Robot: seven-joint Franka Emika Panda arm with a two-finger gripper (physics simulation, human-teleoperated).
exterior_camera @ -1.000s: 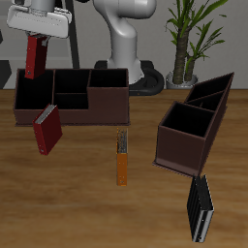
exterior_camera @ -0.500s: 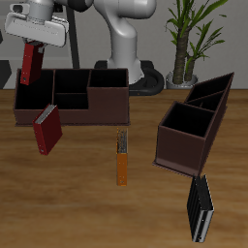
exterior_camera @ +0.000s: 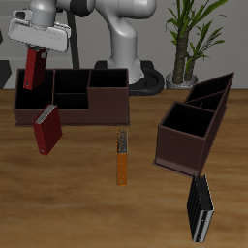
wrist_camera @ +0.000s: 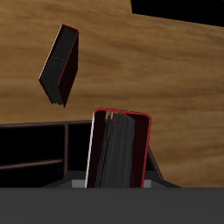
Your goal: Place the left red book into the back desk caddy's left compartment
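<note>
Pincer: your white two-finger pincer (exterior_camera: 36, 45) hangs above the end of the long, low maroon open-topped desk caddy (exterior_camera: 70, 95), clamped on the top of a small red hardcover book (exterior_camera: 34, 68).
Held book: it hangs nearly upright, its lower end at the rim of the caddy's wide black-lined end compartment (exterior_camera: 34, 92).
Second book: you have another small red hardcover (exterior_camera: 46, 129) standing just in front of the caddy.
Counter: on the wooden counter (exterior_camera: 87, 194) stand a thin orange book (exterior_camera: 123, 156) and a black book (exterior_camera: 201, 208).
Other caddy: a taller dark brown caddy with slanted sides (exterior_camera: 195, 121) stands well apart.
Background: a potted green plant (exterior_camera: 187, 39) stands behind.
</note>
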